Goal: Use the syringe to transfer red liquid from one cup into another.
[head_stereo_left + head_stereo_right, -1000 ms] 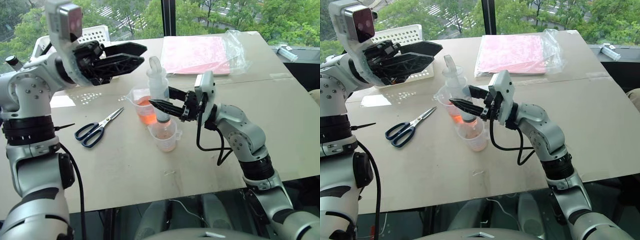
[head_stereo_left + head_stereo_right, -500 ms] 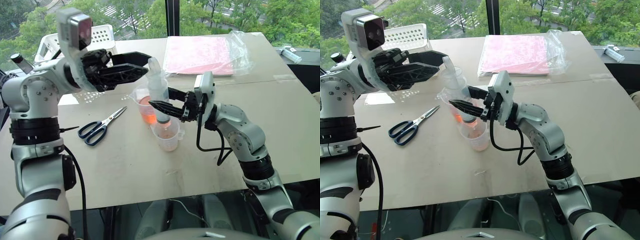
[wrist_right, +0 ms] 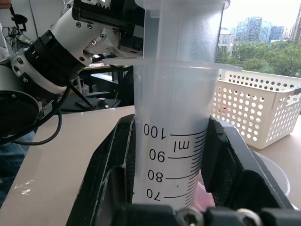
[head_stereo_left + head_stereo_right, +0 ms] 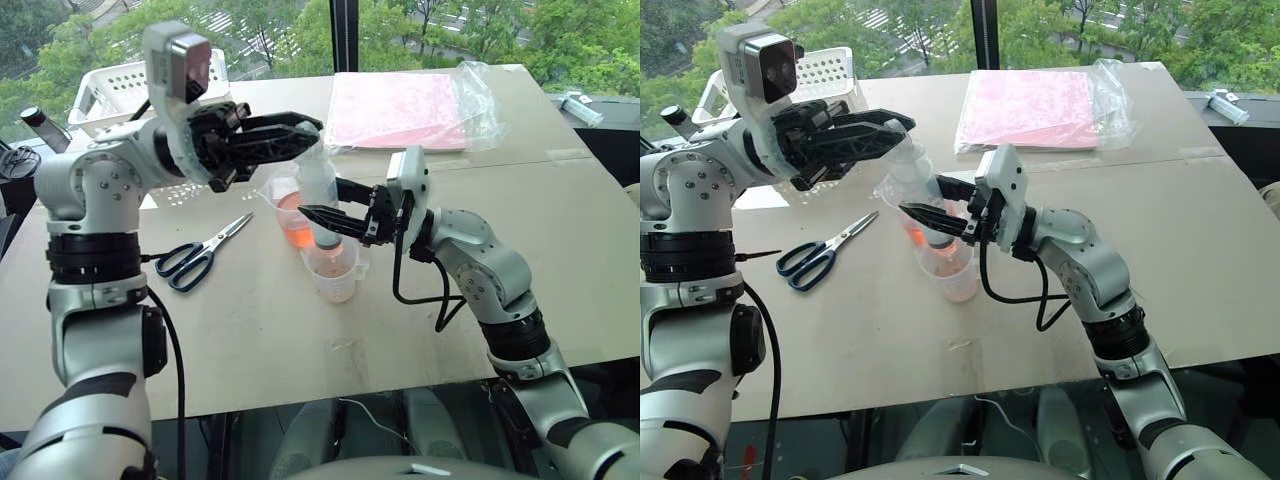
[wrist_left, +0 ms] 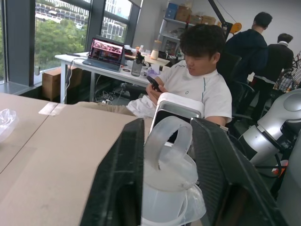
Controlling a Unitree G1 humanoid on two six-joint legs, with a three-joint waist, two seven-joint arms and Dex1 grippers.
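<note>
The left hand (image 4: 300,130) has swung in from the side and now closes around the syringe's (image 4: 320,190) white plunger top. The right hand (image 4: 322,215) stays clamped on its barrel, upright over the smaller cup (image 4: 333,272) on the surface (image 4: 250,330); pressing looks next.

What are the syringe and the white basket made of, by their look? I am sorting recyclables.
The syringe looks like frosted translucent plastic: light passes through the barrel, and black graduations are printed on it. The white basket looks like opaque moulded plastic with a slight sheen, its walls pierced by even rows of round holes. Neither can be confirmed by look alone.
</note>
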